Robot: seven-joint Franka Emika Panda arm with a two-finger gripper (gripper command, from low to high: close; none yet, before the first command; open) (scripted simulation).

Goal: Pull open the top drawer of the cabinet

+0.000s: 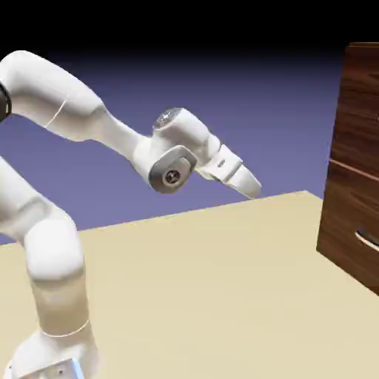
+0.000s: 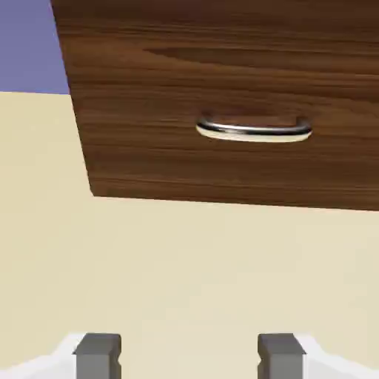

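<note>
The dark wood-grain cabinet (image 1: 354, 185) stands on the table at the exterior view's right edge, partly cut off by the frame. Its top drawer (image 1: 363, 96) is the highest panel, above a thin pale seam; no handle of it shows. My gripper (image 1: 253, 188) hangs in the air well to the left of the cabinet, tilted down toward it, touching nothing. In the hand view the two grey fingertips (image 2: 98, 354) stand apart with only bare table between them, so my gripper (image 2: 188, 357) is open. That view shows only a low drawer front with a curved silver handle (image 2: 253, 131).
A lower drawer's silver handle (image 1: 367, 238) shows at the exterior view's right edge. The beige table (image 1: 207, 281) stretches between the arm's base and the cabinet. Behind it all is a blue-violet backdrop.
</note>
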